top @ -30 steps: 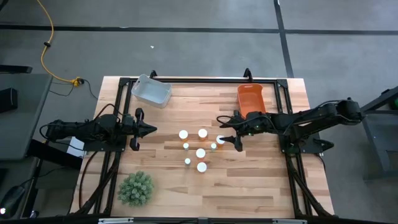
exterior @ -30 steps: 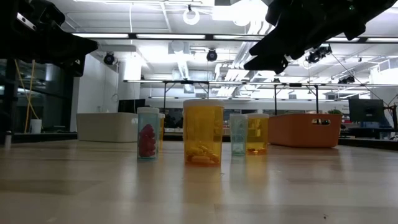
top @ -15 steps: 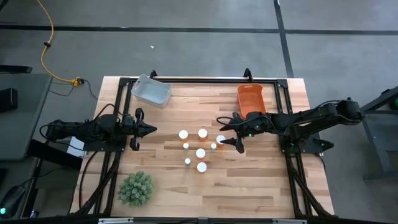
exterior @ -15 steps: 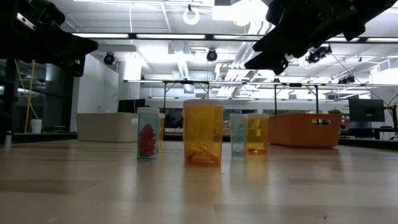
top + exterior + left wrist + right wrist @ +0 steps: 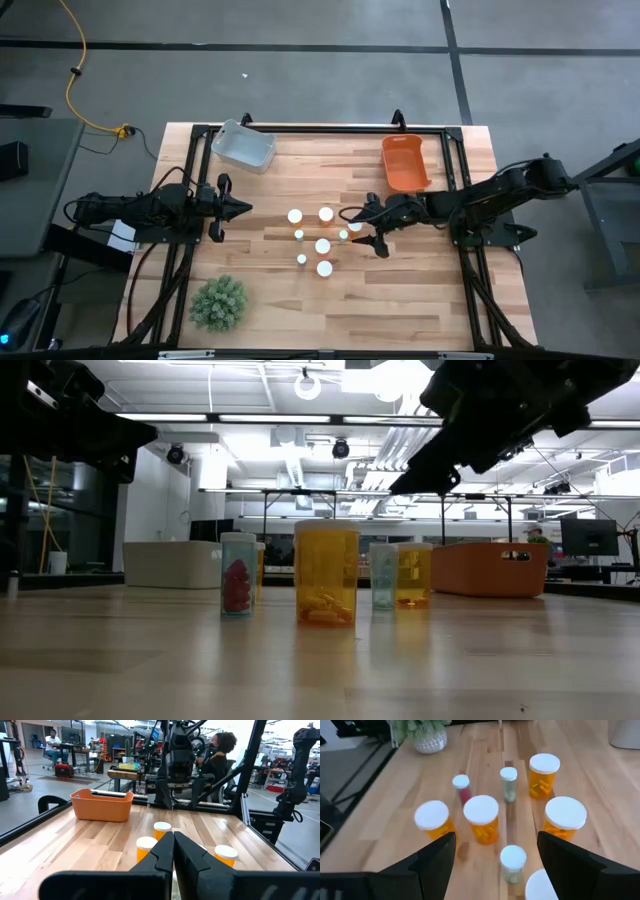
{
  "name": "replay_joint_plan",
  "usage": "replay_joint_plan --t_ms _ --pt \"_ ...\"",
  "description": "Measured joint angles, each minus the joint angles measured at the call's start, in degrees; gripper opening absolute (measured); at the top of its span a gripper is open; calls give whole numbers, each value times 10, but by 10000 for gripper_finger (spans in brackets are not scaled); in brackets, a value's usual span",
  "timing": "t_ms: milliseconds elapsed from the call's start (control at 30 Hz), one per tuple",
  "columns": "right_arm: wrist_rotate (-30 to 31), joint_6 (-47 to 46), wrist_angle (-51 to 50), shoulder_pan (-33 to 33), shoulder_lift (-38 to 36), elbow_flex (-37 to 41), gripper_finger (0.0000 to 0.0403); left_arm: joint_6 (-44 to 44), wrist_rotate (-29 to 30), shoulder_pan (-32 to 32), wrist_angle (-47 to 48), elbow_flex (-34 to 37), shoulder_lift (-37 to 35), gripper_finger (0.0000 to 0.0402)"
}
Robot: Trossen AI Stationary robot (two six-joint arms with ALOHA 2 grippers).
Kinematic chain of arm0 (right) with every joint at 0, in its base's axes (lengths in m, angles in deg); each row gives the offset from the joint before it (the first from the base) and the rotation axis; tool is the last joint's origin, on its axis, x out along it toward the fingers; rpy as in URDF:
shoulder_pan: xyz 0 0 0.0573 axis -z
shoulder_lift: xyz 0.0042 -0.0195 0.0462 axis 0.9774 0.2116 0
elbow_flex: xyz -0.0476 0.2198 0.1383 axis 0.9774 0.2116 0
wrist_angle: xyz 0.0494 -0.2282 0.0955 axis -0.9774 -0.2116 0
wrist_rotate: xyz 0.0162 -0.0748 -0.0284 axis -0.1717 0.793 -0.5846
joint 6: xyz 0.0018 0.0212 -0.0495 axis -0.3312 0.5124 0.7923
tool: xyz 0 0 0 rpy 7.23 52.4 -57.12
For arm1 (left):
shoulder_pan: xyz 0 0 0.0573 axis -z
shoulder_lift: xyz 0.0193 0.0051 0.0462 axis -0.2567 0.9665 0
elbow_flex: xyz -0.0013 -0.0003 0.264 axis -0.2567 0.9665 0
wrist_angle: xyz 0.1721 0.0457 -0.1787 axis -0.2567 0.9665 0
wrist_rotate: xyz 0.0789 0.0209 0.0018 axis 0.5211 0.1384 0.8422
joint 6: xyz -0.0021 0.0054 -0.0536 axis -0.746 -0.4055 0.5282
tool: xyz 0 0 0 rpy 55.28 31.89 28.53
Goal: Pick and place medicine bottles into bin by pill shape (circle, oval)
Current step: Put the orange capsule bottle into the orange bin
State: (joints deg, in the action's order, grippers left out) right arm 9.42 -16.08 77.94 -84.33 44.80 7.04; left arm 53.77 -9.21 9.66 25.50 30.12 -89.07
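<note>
While the right gripper (image 5: 372, 229) hangs with its fingers spread wide at the right edge of the medicine bottles (image 5: 322, 245), it grips nothing, and a white cap (image 5: 542, 887) sits right between its fingers in the wrist view, cut off at the frame's edge. Since a second ago that arm has drawn in and swung down, so the gripper now sits a touch lower and nearer the cluster. Eight caps show from above, bunched mid-bench (image 5: 420, 300), all upright. In the low view, red pills fill a slim clear bottle (image 5: 237, 588) and pale pills lie in the big amber one (image 5: 326, 572); the bottles behind overlap and are hard to separate. No label or writing can be read on any of them. Out to the left, the left gripper (image 5: 245, 207) waits with fingers pressed together, well apart from the bottles. Farther back sit the orange bin (image 5: 404, 163) and the grey bin (image 5: 243, 146), with a green plant ball (image 5: 218, 303) near the front left corner.
</note>
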Motion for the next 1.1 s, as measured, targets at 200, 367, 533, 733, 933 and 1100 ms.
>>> replay_joint_plan --t_ms 200,367,533,733,933,1100 --pt "29 7 -22 1 17 0 273 0 0 0 0 0 0 1" --pt "66 22 -29 1 51 0 273 0 0 0 0 0 0 1" --pt "115 43 -21 2 81 0 272 0 0 0 0 0 0 1" --pt "133 54 -22 2 92 0 272 0 0 0 0 0 0 1" --pt "133 52 -22 2 92 0 272 0 0 0 0 0 0 1" --pt "133 52 -36 2 92 0 272 0 0 0 0 0 0 1"
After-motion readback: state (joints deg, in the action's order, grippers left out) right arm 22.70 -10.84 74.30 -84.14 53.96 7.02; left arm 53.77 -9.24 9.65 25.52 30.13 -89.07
